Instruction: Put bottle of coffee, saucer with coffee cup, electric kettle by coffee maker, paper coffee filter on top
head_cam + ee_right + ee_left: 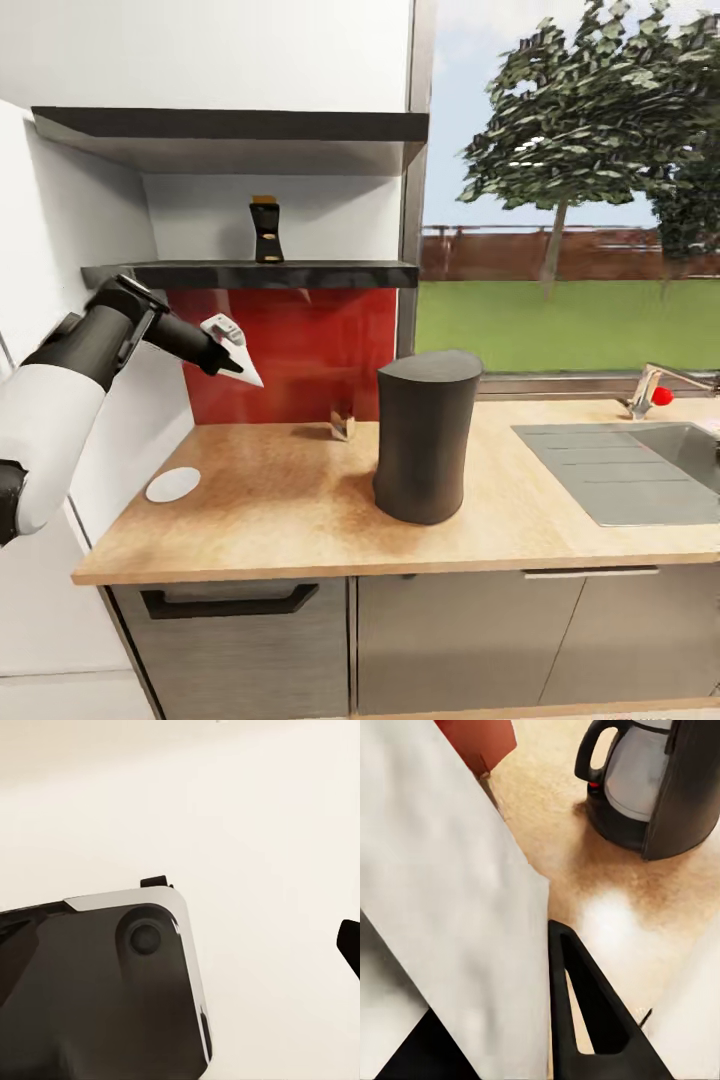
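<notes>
Left gripper (222, 352) clenched on paper coffee filter (243, 366), raised above countertop (280, 500), left of coffee maker (425, 440). Risk: thin filter slipping or creasing in pinch during transfer. Right gripper state: cannot tell.

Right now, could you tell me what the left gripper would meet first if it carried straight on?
Probably the bare countertop in front of the coffee maker; the paper filter it holds would likely touch first. Depth is uncertain.

left arm raised, left pincer (222, 352) clamped shut
</notes>
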`<state>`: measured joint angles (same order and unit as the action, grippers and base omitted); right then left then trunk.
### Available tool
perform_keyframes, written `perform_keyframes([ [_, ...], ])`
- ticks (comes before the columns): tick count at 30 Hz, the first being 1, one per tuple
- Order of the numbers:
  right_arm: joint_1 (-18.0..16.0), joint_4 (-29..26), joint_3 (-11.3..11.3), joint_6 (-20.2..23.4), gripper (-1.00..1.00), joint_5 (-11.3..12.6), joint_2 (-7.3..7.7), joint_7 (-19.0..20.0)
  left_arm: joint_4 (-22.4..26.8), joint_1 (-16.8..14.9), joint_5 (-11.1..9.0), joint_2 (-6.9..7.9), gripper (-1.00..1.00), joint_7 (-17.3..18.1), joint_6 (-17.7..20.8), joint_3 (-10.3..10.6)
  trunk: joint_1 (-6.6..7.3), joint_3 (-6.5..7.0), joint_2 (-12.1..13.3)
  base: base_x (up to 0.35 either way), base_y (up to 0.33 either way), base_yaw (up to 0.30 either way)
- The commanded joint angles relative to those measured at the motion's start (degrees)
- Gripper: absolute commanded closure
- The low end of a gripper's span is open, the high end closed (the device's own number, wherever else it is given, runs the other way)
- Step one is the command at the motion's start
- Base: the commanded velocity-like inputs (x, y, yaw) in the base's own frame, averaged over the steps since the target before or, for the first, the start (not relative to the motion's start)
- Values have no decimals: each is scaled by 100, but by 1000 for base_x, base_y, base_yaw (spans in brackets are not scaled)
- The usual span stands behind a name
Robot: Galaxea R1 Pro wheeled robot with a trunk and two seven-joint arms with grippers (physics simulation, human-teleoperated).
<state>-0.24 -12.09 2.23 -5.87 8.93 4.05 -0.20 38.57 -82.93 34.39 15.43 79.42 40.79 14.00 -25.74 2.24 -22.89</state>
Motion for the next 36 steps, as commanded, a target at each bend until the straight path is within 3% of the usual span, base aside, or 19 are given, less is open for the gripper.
perform_keyframes([
  [1, -2, 5, 16, -21, -100, 30, -1, 3, 10, 1, 162, -8, 100, 42, 45, 89, -4, -2, -3, 267, 162, -271],
  [5, -2, 5, 15, -20, -100, 30, -1, 3, 13, -5, 533, -45, 100, 54, 51, 271, -4, -2, -3, 261, 151, -242],
  [10, -2, 5, 14, -20, -100, 30, -1, 3, 89, -10, 739, -150, 100, 56, 46, 341, -4, -2, -3, 123, 52, -68],
  [14, -2, 5, 14, -23, -100, 30, -1, 3, 417, -19, 1149, -250, 100, 103, 49, 464, -4, -2, -3, 21, 8, -10],
  [16, -2, 5, 14, -21, -100, 30, -1, 3, 660, -20, 1345, -302, 100, 285, 48, 489, -4, -2, -3, 5, 2, -37],
  [20, -2, 6, 14, -23, -100, 30, -1, 3, 1134, -22, 1773, -378, 100, 1055, 39, 536, -4, -2, -3, 2, 1, -197],
  [23, -2, 9, 14, -23, -100, 30, -1, 3, 1513, -22, 2246, -401, 100, 1058, 19, 586, -4, -2, -3, 0, 0, -269],
  [25, -2, 9, 14, -25, -100, 30, -1, 3, 1706, -25, 2428, -395, 100, 1058, -9, 597, -4, -2, -3, 0, 0, -284],
  [29, -2, 13, 14, -24, -100, 30, -1, 3, 1864, -39, 2525, -379, 100, 1058, -41, 596, -4, -2, -3, 0, 0, -289],
  [36, -2, 14, 14, -20, -100, 26, -1, -3, 1906, -47, 2520, -334, 100, 1058, -114, 601, -4, -2, -3, 0, 0, -291],
])
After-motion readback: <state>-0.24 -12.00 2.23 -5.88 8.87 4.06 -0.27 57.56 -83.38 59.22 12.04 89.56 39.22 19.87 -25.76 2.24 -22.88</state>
